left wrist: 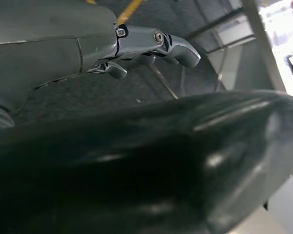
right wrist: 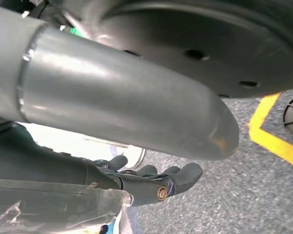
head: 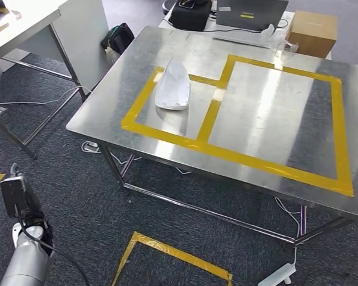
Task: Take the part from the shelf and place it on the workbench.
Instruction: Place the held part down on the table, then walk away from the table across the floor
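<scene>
The white curved part [head: 172, 84] lies flat on the steel workbench [head: 267, 107], inside the left of two yellow-taped rectangles. No hand touches it. My left arm [head: 26, 247] hangs low at the front left, well short of the bench. In the left wrist view my left hand [left wrist: 152, 46] has its fingers stretched out with nothing in them. My right hand [right wrist: 156, 180] also hangs with fingers extended and apart over the grey carpet, holding nothing.
At the bench's far edge stand a cardboard box [head: 313, 33], a laptop [head: 249, 15] and a black bag [head: 191, 13]. A second table [head: 19, 24] stands at the far left. A dark bag [head: 117, 37], cables, a power strip [head: 276, 275] and yellow floor tape [head: 168, 250] lie below.
</scene>
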Tool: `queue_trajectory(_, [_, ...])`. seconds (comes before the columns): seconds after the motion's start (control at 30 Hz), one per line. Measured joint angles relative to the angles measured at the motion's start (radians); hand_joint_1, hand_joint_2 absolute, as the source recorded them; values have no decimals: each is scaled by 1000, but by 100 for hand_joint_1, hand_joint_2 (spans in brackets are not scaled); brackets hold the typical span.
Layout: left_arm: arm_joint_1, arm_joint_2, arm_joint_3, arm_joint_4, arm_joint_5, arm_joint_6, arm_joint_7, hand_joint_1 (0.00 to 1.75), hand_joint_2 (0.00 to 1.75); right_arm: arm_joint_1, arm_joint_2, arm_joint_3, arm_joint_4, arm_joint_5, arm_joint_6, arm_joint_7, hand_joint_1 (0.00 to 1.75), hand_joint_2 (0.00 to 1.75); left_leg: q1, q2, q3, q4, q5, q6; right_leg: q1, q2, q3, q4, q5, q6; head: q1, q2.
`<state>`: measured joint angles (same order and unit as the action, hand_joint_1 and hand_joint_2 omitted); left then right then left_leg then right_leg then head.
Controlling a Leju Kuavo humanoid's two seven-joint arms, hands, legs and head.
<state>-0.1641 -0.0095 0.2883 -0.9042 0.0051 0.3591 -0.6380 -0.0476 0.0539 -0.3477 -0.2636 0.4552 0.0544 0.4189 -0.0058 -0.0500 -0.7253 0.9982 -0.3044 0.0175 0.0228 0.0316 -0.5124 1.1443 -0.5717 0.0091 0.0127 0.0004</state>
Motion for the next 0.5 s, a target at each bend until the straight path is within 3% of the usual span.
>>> queue_trajectory(0.07, [17, -22, 27, 35, 10, -15, -28, 0, 0, 2, -2, -2, 1, 0, -4, 0, 0, 0, 4, -23, -15, -6, 30, -9, 5, 32, 72, -119, -2, -8, 1, 0])
queue_trajectory(0.1, [21, -31, 35, 46, 11, -18, -30, 0, 0, 2, -3, -3, 1, 1, -6, 0, 0, 0, 7, -33, -16, -13, 46, -15, 7, 39, 83, -147, -9, -10, 5, 0])
queue_trajectory(0.17, [34, -44, 51, 63, 15, -18, -22, 0, 0, 1, -3, -5, 3, 2, -10, 0, 0, 0, 11, -54, -14, -37, 76, -30, 7, 25, 74, -159, 12, -15, 12, 0])
queue_trajectory(0.2, [41, -48, 59, 69, 18, -17, -17, 0, 0, -1, -3, -7, 4, 4, -13, 0, 0, 0, 10, -50, -18, -39, 68, -35, 5, 15, 65, -164, 28, -19, 11, 0])
queue_trajectory(0.23, [48, -51, 66, 75, 23, -18, -13, 0, 0, -1, -3, -8, 4, 5, -14, 0, 0, 0, 8, -36, -26, -23, 33, -40, 2, 3, 54, -171, 47, -23, 6, 0])
queue_trajectory(0.27, [52, -55, 73, 79, 28, -20, -10, 0, 0, 1, -3, -9, 5, 7, -16, 0, 0, 0, 7, -16, -37, 19, -26, -44, -1, -12, 42, -176, 66, -26, 1, 0])
queue_trajectory(0.33, [55, -64, 81, 88, 36, -30, -7, 0, 0, 7, -4, -10, 5, 10, -17, 0, 0, 0, 9, 23, -59, 158, -153, -57, -1, -43, 15, -178, 96, -26, -5, 0])
queue_trajectory(0.37, [56, -68, 83, 93, 39, -37, -5, 0, 0, 10, -4, -11, 5, 11, -17, 0, 0, 0, 13, 32, -64, 229, -177, -64, -2, -60, -1, -177, 110, -24, -5, 0])
queue_trajectory(0.4, [58, -72, 86, 100, 43, -47, -1, 0, 0, 12, -4, -13, 5, 13, -17, 0, 0, 0, 20, 37, -59, 279, -172, -71, -4, -76, -19, -175, 123, -20, -5, 0])
queue_trajectory(0.43, [60, -76, 89, 107, 47, -57, 3, 0, 0, 12, -4, -15, 5, 14, -17, 0, 0, 0, 27, 41, -39, 299, -148, -80, -6, -91, -40, -172, 136, -15, -5, 0])
queue_trajectory(0.47, [62, -80, 93, 114, 52, -67, 6, 0, 0, 12, -4, -17, 5, 16, -17, 0, 0, 0, 36, 49, -1, 283, -124, -90, -9, -104, -62, -167, 149, -8, -6, 0])
queue_trajectory(0.5, [64, -85, 95, 120, 56, -77, 8, 0, 0, 11, -5, -19, 4, 18, -17, 0, 0, 0, 44, 66, 56, 233, -118, -99, -11, -115, -80, -161, 158, -1, -6, 0])
